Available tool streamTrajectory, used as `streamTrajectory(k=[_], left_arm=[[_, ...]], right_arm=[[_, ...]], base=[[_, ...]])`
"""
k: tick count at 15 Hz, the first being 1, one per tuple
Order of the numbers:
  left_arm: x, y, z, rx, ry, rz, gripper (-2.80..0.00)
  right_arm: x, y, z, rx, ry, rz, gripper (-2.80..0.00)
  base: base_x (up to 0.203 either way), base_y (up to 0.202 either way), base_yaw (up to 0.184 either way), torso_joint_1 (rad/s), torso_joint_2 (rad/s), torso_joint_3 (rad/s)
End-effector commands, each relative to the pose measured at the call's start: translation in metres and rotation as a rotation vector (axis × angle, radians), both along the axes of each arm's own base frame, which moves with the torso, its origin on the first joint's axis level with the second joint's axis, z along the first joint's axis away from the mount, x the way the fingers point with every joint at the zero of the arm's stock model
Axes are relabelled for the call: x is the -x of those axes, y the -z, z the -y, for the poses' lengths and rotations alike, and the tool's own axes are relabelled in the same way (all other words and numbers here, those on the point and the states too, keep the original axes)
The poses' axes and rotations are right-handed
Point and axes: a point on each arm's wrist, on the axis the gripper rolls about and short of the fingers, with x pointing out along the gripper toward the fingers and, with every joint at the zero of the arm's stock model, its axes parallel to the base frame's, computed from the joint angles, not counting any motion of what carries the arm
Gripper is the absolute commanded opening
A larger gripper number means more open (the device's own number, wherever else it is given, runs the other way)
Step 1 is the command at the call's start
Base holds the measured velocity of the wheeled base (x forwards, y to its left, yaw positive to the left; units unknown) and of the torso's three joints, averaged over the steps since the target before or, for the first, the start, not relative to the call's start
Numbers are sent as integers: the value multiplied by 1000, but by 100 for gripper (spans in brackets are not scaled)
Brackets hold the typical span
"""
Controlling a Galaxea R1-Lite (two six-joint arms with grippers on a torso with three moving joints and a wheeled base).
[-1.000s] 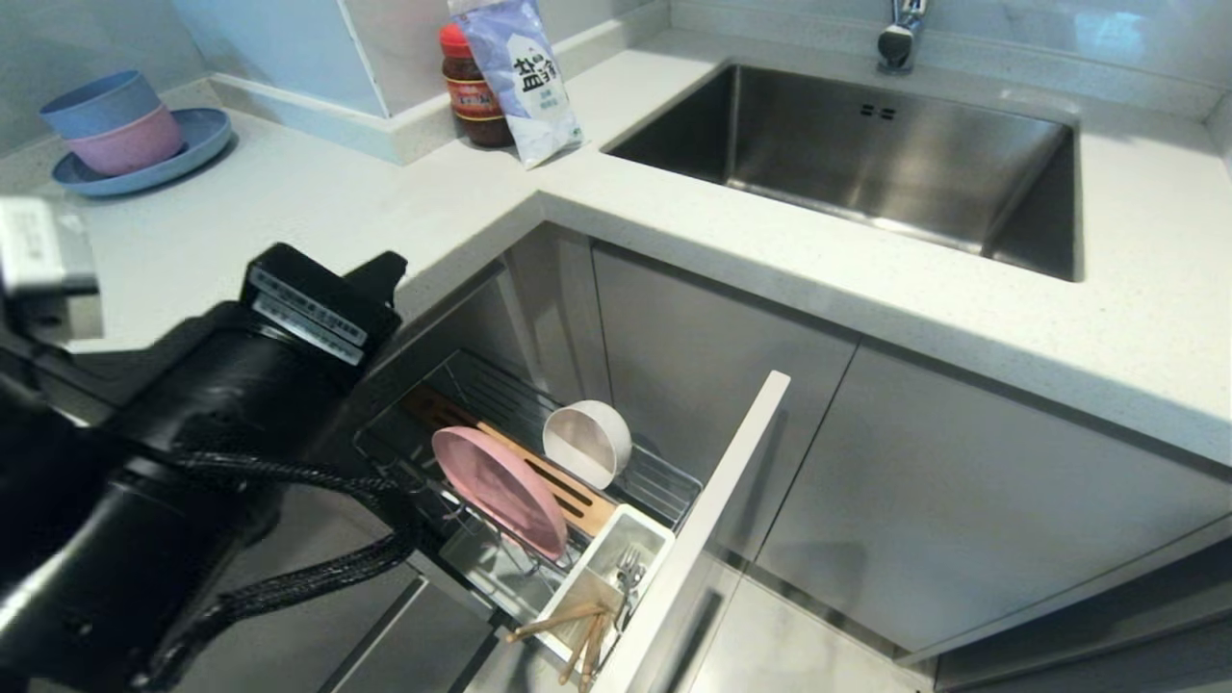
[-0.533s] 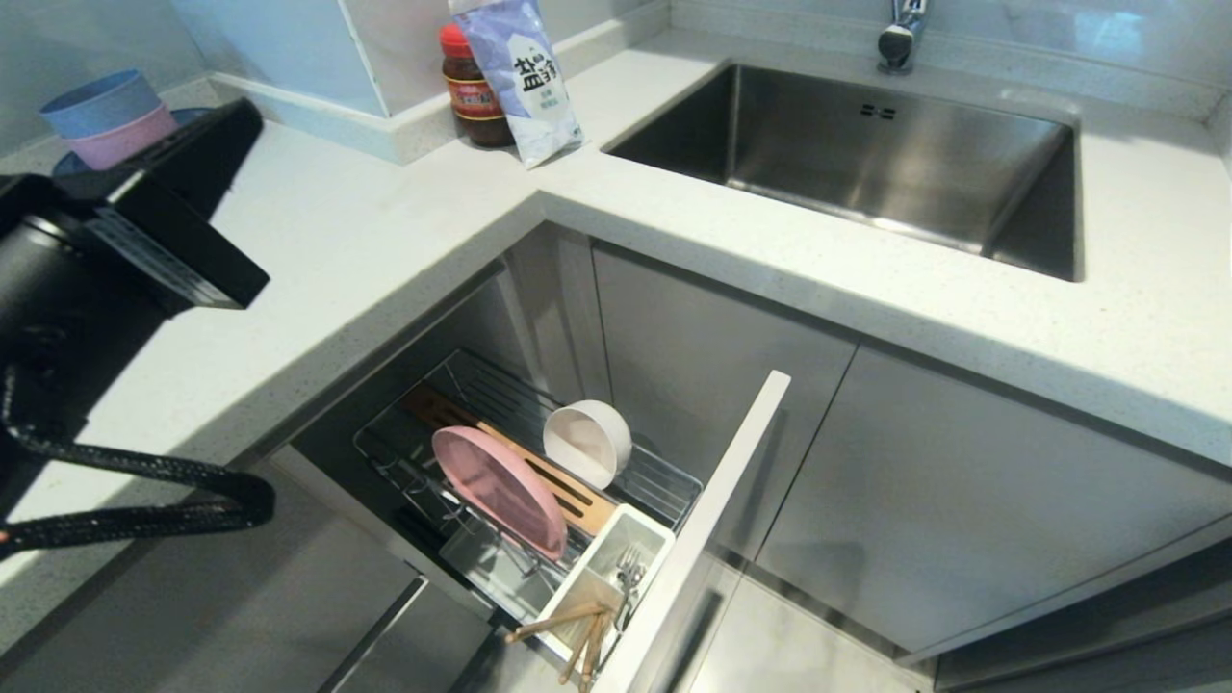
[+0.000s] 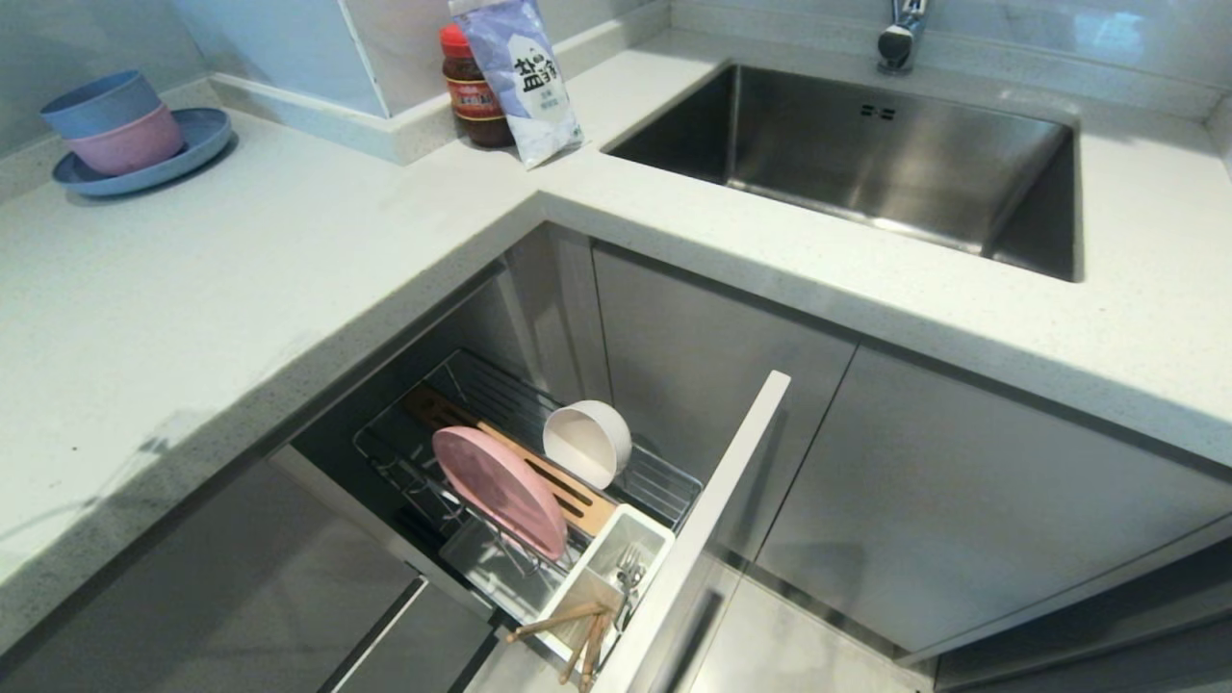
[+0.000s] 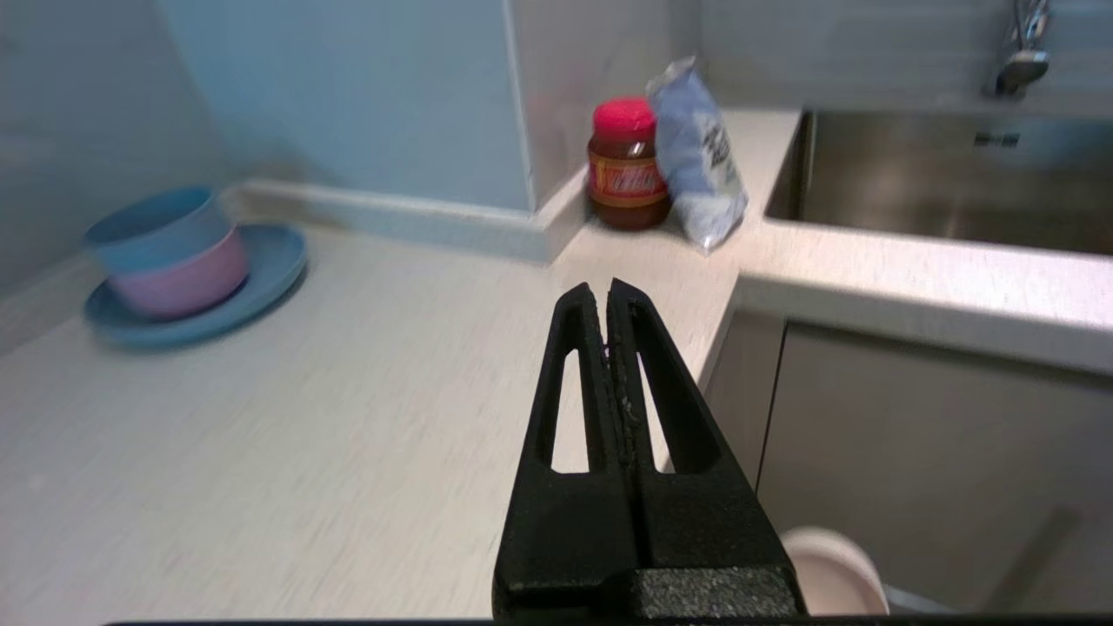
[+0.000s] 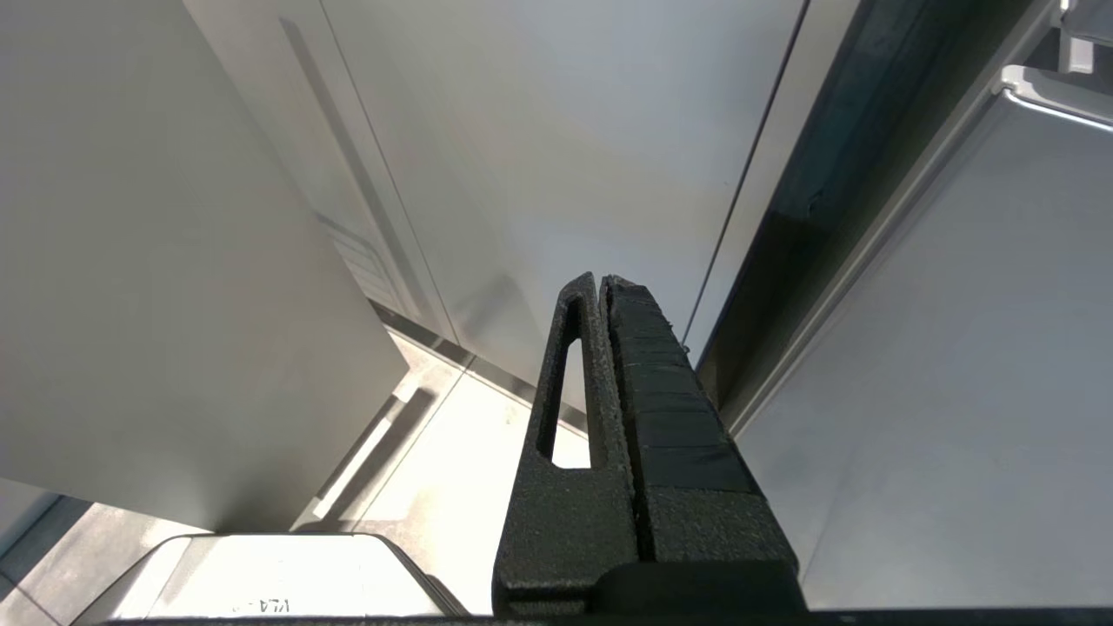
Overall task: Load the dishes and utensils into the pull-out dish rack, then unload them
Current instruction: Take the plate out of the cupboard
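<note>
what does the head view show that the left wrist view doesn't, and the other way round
Only the head view shows the pull-out dish rack with the pink plate standing in it, the chopsticks and the fork in its white cutlery cup.

Only the left wrist view shows the left end effector, shut and empty over the countertop.

Both show the stacked blue and pink bowls on the blue plate, the red-lidded jar, the salt bag, the sink and the faucet.
</note>
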Motion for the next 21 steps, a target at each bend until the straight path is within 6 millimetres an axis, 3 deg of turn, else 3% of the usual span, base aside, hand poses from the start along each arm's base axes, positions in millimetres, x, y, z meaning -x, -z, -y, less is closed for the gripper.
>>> streamTrajectory(k=[1,3,5,7,9,11,15,16,18,21], left_arm=[[58,13,-19,22,-53,-23,-280],[92,33,-24,44,-53,-27,-280],[110,65,-24,73,-68,-66,-280],[101,88,-24,211,-107,-132,-280],[95,99,-19,202,-110,-171,-280],[102,113,-17,179,-55,-173,-280],[108,174,-15,164,-60,-221,-280],[105,188,-15,170,-63,-239,-280],[99,196,-16,230,-92,-223,-280],[82,229,-17,178,-145,-273,-280]], right_arm=[[0,0,0,0,0,1,-280],[0,0,0,0,0,1,-280],[0,0,0,0,0,1,-280],[0,0,0,0,0,1,-280],[0,0,0,0,0,1,-280],[0,0,0,0,0,1,-280],[0,0,0,0,0,1,-280],[0,0,0,0,0,1,-280],[0,0,0,0,0,1,-280],[0,0,0,0,0,1,-280]], base=[[0,0,0,0,0,0],[0,0,0,0,0,0],[0,0,0,0,0,0],[0,0,0,0,0,0],[0,0,0,0,0,0],[0,0,0,0,0,0],[0,0,0,0,0,0],[0,0,0,0,0,0],[0,0,0,0,0,0],[0,0,0,0,0,0]])
